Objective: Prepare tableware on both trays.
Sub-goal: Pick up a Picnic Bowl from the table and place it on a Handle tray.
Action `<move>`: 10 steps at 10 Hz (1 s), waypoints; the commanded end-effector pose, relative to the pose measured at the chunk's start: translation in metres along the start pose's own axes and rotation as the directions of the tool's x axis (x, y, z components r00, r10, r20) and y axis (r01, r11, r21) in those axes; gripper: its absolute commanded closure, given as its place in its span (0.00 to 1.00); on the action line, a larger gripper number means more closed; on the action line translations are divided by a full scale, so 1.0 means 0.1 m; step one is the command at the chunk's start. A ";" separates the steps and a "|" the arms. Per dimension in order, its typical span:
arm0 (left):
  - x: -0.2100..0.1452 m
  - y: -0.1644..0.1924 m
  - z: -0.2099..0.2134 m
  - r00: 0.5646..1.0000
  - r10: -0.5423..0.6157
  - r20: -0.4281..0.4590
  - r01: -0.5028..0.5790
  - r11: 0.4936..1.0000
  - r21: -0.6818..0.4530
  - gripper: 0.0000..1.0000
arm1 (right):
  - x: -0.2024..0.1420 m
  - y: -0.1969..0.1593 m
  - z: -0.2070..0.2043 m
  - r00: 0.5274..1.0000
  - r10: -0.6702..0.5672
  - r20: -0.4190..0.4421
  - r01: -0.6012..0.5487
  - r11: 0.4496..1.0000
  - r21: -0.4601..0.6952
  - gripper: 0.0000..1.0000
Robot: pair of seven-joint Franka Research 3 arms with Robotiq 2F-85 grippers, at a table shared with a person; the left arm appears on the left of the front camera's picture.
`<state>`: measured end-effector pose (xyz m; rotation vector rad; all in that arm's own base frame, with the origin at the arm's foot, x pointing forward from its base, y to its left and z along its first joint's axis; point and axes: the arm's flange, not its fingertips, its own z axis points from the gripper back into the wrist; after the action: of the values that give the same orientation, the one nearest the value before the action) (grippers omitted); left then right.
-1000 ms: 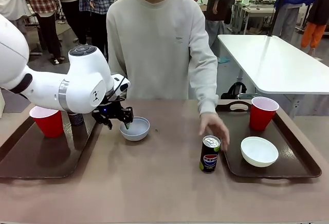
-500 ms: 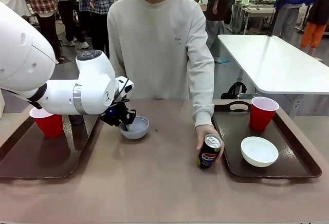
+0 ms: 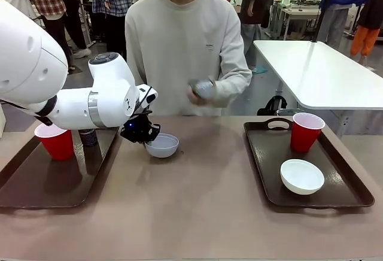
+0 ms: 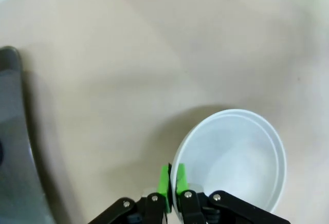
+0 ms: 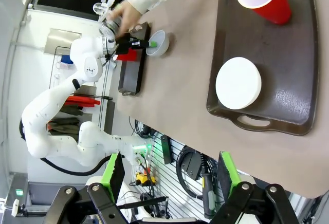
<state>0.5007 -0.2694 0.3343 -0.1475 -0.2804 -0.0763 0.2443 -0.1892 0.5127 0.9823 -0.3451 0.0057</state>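
Tan tabletop [image 3: 197, 213] carries two brown trays. Left gripper [image 4: 171, 183] is closed, pads pinching the rim of a white bowl [image 3: 161, 145], which sits tilted on the table beside the left tray [image 3: 36, 183]. Right gripper [image 5: 169, 175] hangs high above the table, jaws wide apart, holding nothing. Right tray [image 3: 269, 171] holds a red cup [image 3: 306, 131] and a second bowl [image 3: 301, 176]. Left tray holds another cup [image 3: 55, 141]. The person's hand [image 3: 200, 90] holds a can, blurred, at chest height.
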 end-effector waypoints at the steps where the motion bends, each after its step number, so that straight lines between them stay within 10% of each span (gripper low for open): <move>1: -0.31 0.03 0.45 0.999 -0.042 0.010 0.042 0.999 0.024 0.95 | 0.01 0.00 0.01 1.000 0.019 0.010 -0.019 1.000 0.024 0.06; 10: -1.60 0.88 1.96 0.991 -0.129 0.039 0.131 0.991 -0.026 0.95 | 0.01 0.00 0.01 1.000 0.019 0.010 -0.019 1.000 0.024 0.06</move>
<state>0.3390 -0.1765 0.4472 -0.1997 -0.3200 -0.2067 0.2444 -0.1892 0.5125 0.9827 -0.3442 0.0061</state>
